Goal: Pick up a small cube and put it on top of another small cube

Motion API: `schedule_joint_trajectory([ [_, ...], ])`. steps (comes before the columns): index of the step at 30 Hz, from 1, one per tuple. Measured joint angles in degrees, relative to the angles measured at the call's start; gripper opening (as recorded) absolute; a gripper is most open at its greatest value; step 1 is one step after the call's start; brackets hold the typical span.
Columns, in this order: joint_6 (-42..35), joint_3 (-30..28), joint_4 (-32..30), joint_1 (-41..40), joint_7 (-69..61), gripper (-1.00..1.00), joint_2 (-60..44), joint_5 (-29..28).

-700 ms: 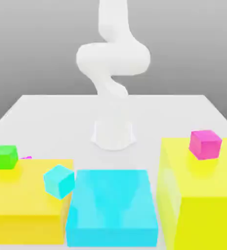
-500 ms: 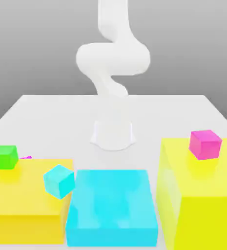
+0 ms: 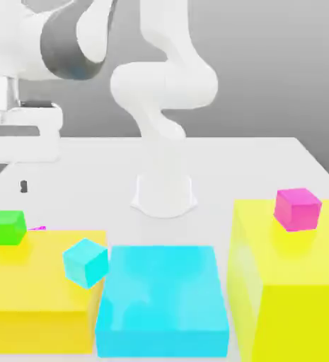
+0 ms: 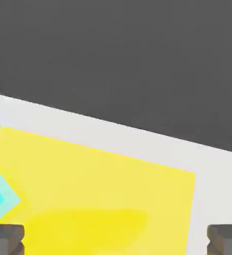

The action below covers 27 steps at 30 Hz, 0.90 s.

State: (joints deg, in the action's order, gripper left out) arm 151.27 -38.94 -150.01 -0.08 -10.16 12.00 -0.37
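Here the white arm (image 3: 163, 85) rises from its base on the pale desk (image 3: 266, 170), and its hand reaches across to the exterior view's upper left. In the hand view the claw (image 4: 116, 238) is released: its two dark fingertips (image 4: 6, 238) stand wide apart at opposite edges, with nothing between them, above the low yellow block (image 4: 103, 194). One small magenta-pink cube (image 3: 298, 208) sits on top of the tall yellow block (image 3: 287, 283) at the exterior view's right. A sliver of magenta (image 3: 38, 228) shows just behind the low yellow block at the exterior view's left, beside the small green cube (image 3: 8, 228) that rests on that block's far corner. A small cyan cube (image 3: 85, 263) sits tilted at the low yellow block's edge, next to the large cyan block (image 3: 163, 300) lying between the two yellow ones
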Motion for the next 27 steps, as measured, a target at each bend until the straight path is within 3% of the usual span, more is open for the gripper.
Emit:
schedule_joint_trajectory([
  [8, 7.9, -8.2, -8.1, -5.6, -18.4, 0.00, -10.3, -1.3],
  [11, 11.4, -7.9, -12.3, -10.3, -23.9, 0.00, -12.1, 0.2],
  [18, 15.2, -1.1, -11.8, -12.2, -33.7, 0.00, -17.0, 11.7],
  [27, 19.6, 14.6, -9.5, -23.7, -46.7, 0.00, -24.6, 29.3],
])
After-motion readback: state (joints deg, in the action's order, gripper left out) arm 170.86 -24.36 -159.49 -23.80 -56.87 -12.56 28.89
